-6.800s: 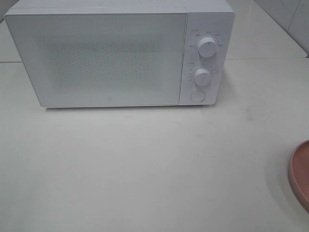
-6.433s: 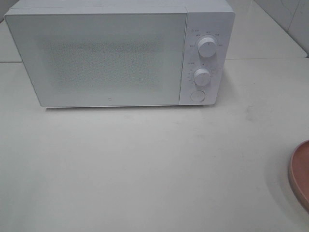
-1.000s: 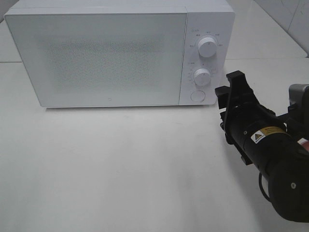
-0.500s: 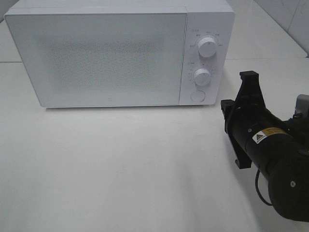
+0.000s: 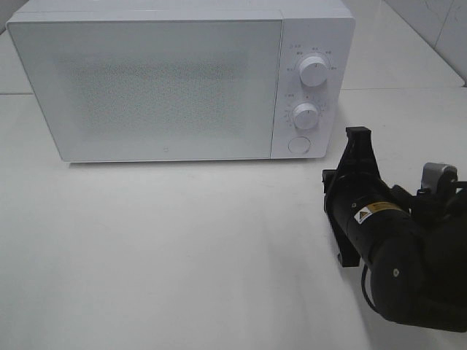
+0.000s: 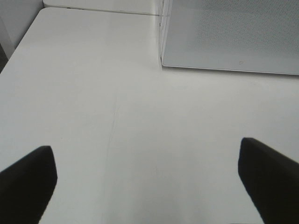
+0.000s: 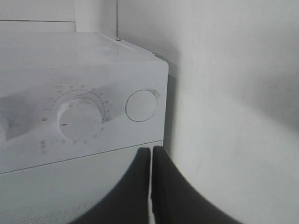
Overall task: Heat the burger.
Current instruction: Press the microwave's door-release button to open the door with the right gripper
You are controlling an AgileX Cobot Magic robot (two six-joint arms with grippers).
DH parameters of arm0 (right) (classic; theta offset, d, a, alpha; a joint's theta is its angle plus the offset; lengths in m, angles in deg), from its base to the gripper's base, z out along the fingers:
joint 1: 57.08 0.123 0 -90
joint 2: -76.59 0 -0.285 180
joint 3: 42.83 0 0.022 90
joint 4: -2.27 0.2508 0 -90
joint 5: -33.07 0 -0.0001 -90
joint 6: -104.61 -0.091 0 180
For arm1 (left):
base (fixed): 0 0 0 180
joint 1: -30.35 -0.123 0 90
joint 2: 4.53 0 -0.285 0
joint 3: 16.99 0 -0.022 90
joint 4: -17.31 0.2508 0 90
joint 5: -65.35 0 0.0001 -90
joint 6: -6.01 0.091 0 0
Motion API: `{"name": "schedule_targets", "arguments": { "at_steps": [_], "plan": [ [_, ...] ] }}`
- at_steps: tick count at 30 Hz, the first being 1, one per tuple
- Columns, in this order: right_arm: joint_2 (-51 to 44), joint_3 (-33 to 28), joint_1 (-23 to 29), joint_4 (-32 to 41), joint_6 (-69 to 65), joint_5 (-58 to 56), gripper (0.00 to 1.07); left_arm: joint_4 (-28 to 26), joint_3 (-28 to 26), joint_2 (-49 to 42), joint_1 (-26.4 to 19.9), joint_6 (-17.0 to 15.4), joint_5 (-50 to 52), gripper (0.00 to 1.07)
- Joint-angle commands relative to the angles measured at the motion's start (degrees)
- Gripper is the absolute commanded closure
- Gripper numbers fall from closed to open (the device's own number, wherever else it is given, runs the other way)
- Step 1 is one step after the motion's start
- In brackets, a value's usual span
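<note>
The burger's location cannot be told from any view. Right tool (image 5: 357,135), fingers pressed together, sits just right of the microwave (image 5: 168,80), near its round button (image 5: 298,144) but apart from it. Left tool (image 6: 145,144) is spread wide above the table (image 6: 117,93), on the near side of the microwave's left corner.

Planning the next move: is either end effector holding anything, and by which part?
Nothing is held. The right end effector is shut empty near the button of the microwave; the left end effector is open.
</note>
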Motion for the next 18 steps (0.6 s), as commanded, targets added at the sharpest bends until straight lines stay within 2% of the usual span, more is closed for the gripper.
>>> {"name": "schedule_targets", "arguments": {
  "at_steps": [1, 8, 10, 18],
  "plan": [
    [2.12, 1.66, 0.00, -0.63, -2.23, 0.40, 1.07, -0.23, 0.11, -0.92, -0.11, 0.11, 0.86, 0.09],
    [4.24, 4.47, -3.61, -6.19, -2.29, -1.09, 1.07, -0.23, 0.11, -0.92, -0.11, 0.11, 0.86, 0.09],
    [5.61, 6.76, -6.53, -9.00, -2.35, -1.49, 1.07, -0.23, 0.11, -0.92, -0.11, 0.11, 0.86, 0.09],
    [8.48, 11.12, -10.37, -12.38, -3.55, -3.84, 1.07, -0.23, 0.11, -0.92, -0.11, 0.11, 0.86, 0.09]
  ]
}}
